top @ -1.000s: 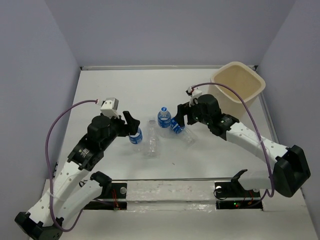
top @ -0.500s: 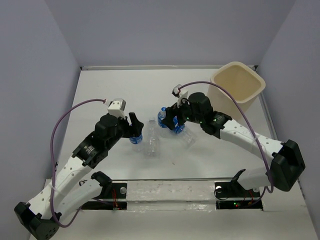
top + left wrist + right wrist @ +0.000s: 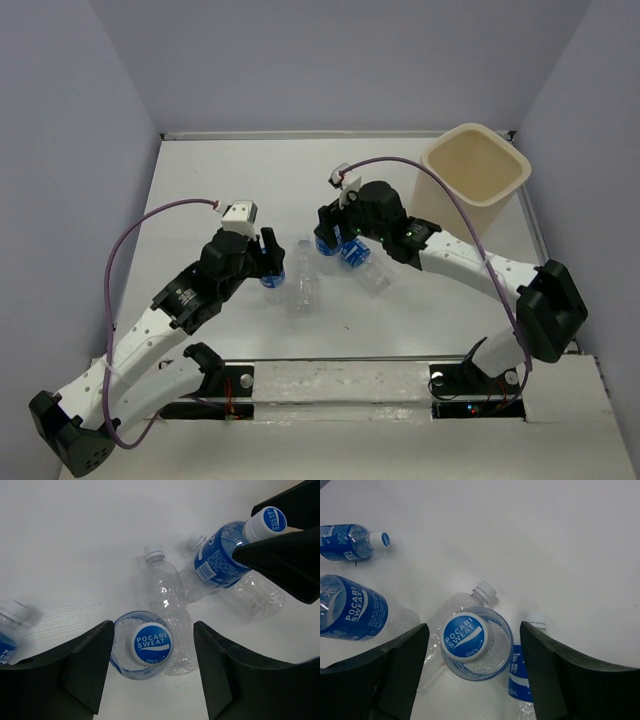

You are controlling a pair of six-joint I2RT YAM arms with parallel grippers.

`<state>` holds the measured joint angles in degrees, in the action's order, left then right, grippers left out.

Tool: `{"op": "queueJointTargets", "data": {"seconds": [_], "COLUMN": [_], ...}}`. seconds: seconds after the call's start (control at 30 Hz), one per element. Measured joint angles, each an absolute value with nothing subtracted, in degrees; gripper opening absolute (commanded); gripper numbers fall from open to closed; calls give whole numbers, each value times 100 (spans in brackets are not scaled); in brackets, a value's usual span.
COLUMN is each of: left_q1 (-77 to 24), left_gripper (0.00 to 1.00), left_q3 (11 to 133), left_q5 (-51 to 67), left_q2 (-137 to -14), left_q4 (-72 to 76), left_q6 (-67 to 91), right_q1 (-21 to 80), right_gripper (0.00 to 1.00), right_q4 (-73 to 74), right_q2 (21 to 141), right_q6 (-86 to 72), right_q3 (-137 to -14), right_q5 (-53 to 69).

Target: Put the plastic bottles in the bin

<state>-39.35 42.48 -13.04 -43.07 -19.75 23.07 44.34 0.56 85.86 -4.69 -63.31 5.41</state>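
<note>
L gripper (image 3: 152, 630) wide open, straddling upright blue-cap bottle (image 3: 148, 644), not clamped. R gripper (image 3: 474, 627) likewise spread round second upright bottle (image 3: 466, 636). One other bottle lying on counter (image 3: 220, 180) betw. them. Bin (image 3: 478, 165) at far-right corner, well apart from bottles.

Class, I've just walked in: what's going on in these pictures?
Bottle clearing is just starting: the bin looks empty. The left gripper, open, straddles one upright bottle; the right gripper, open, straddles a second upright bottle. Neither is gripped yet. A label-free bottle lies on the table between them.
</note>
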Motion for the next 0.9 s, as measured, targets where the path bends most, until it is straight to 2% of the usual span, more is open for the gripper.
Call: {"op": "queueJointTargets", "data": {"seconds": [0.07, 0.1, 0.17, 0.23, 0.3, 0.43, 0.5, 0.63, 0.8, 0.9], "left_q1": [-3942, -3942, -3942, -3946, -3966, -4003, -4018, -4018, -4018, -4018], "left_gripper": [70, 68, 66, 65, 64, 64, 64, 54, 35, 28], "left_q3": [4248, 4248, 4248, 4248, 4248, 4248, 4248, 4248, 4248, 4248], "left_q5": [-1372, -1398, -1437, -1479, -1518, -1570, -1605, -1710, -1863, -1933], "left_q2": [-4307, -4307, -4307, -4307, -4307, -4311, -4340, -4445, -4447, -4438], "left_q4": [-1992, -2001, -2005, -2005, -2008, -2034, -2047, -2069, -2095, -2086], "left_q6": [2311, 2314, 2316, 2320, 2329, 2342, 2344, 2353, 2377, 2390], "right_q1": [4473, 4495, 4539, 4584, 4628, 4775, 4829, 4884, 4884, 4884], "right_gripper": [61, 50, 35, 31, 20, 4, 0, 0, 0, 0], "right_q4": [8, -25, -56, -110, -139, -130, -117, -34, -40, -158], "right_q2": [8621, 8641, 8672, 8672, 8672, 8672, 8670, 8554, 7990, 7601], "right_q6": [-423, -419, -399, -366, -342, -329, -327, -290, 172, 683], "right_q3": [-6351, -6361, -6372, -6377, -6416, -6447, -6512, -6845, -7540, -7950], "right_q5": [449, 403, 311, 200, 172, -27, -126, -395, -1083, -1787]}}
